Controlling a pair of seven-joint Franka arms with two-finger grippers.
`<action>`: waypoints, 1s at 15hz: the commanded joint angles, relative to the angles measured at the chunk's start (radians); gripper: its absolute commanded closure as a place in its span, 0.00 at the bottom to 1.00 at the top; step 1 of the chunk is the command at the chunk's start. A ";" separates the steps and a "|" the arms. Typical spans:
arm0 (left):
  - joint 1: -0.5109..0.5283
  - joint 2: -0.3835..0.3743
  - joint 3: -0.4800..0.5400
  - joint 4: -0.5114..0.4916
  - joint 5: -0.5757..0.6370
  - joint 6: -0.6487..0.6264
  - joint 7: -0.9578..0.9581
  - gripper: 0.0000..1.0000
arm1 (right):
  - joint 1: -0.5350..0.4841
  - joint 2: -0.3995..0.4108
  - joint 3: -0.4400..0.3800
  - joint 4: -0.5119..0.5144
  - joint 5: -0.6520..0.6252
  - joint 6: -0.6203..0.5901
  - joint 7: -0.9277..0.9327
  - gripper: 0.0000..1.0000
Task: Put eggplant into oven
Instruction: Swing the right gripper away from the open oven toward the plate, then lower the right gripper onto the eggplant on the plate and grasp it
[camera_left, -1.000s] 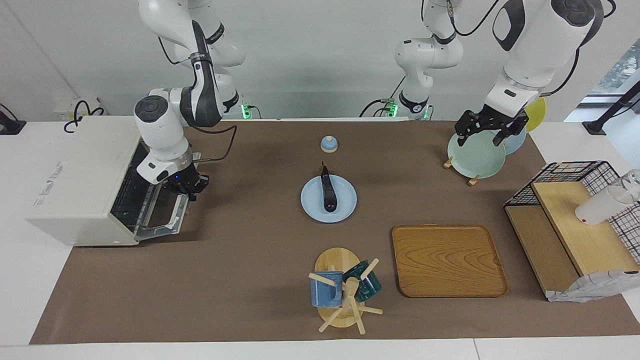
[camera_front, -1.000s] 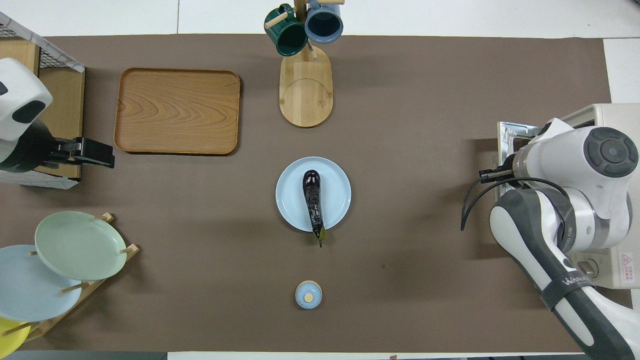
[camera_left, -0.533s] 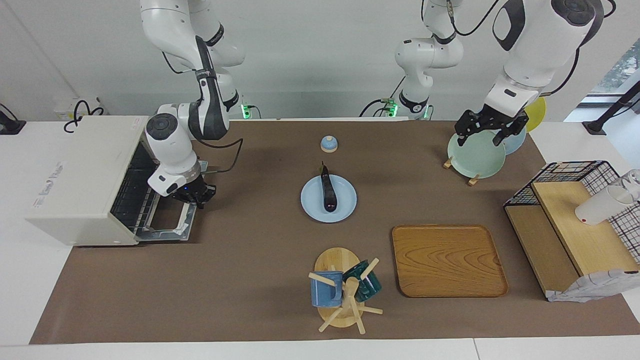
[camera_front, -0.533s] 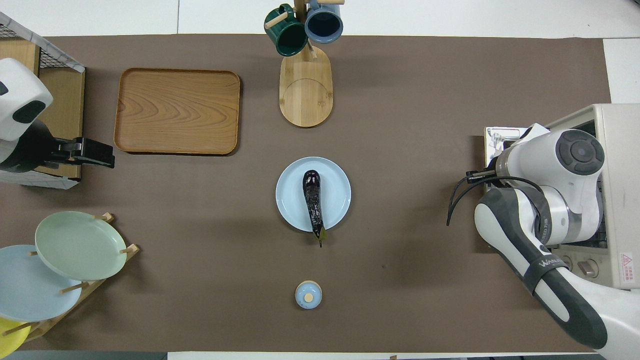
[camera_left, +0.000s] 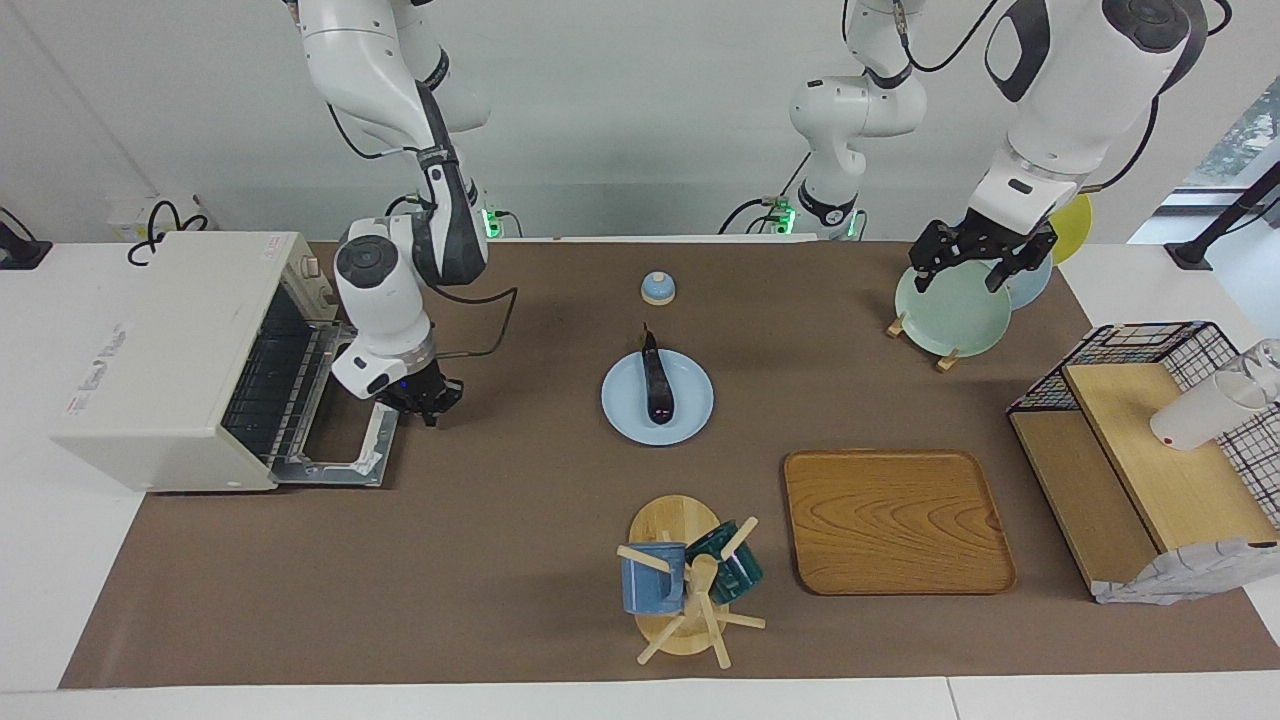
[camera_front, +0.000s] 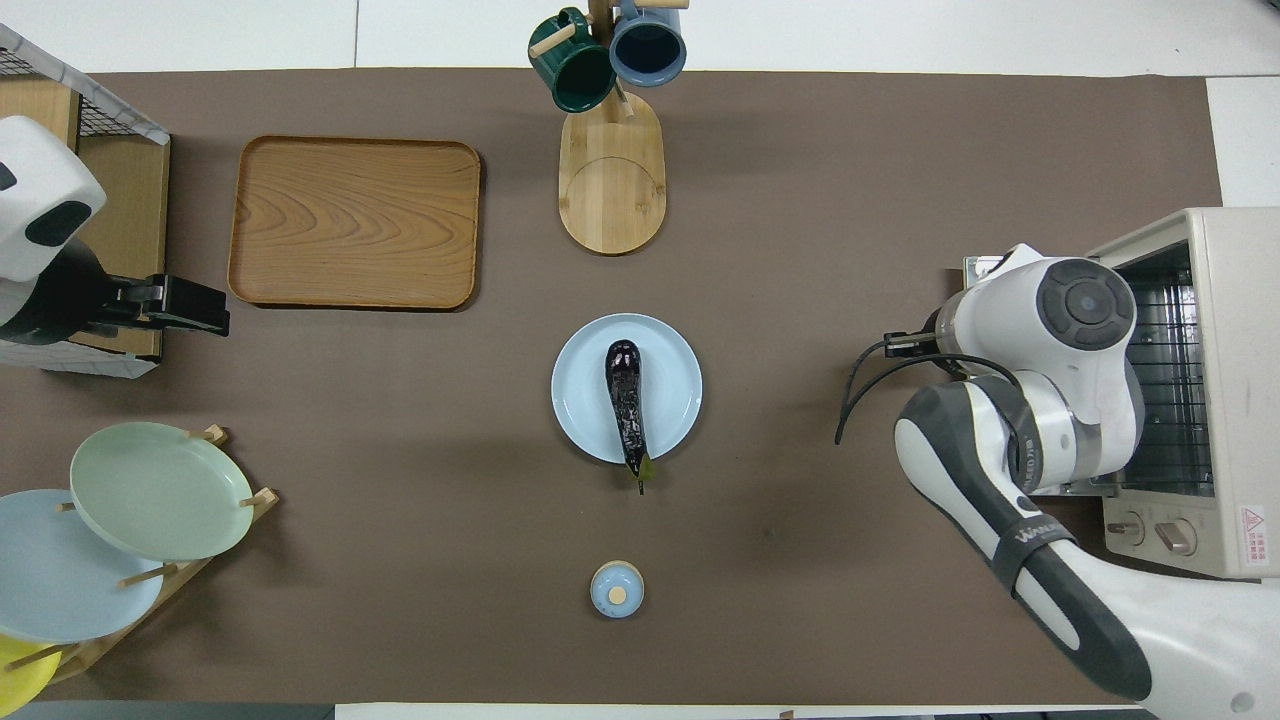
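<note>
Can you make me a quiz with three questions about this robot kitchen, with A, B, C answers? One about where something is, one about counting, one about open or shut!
1. Where is the eggplant?
A. In the oven
B. On the blue plate
C. On the wooden tray

2. How many mugs hang on the mug tree?
A. Two
B. Four
C. None

3. How is the oven door?
A. Shut
B. Missing
C. Folded down open

Answers:
1. B: the eggplant lies on the blue plate in the middle of the table.
2. A: one blue mug and one dark green mug hang there.
3. C: the oven shows its wire rack, the door lying flat beside the right gripper.
</note>
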 joint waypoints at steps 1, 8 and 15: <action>0.001 -0.005 0.000 0.002 0.019 -0.007 -0.008 0.00 | 0.070 0.006 -0.008 0.100 -0.020 -0.111 0.052 1.00; 0.001 -0.005 0.000 0.002 0.019 -0.006 -0.008 0.00 | 0.372 0.208 -0.006 0.604 0.005 -0.495 0.400 0.87; 0.001 -0.005 0.000 0.002 0.019 -0.006 -0.008 0.00 | 0.513 0.435 0.014 0.935 0.014 -0.506 0.618 0.61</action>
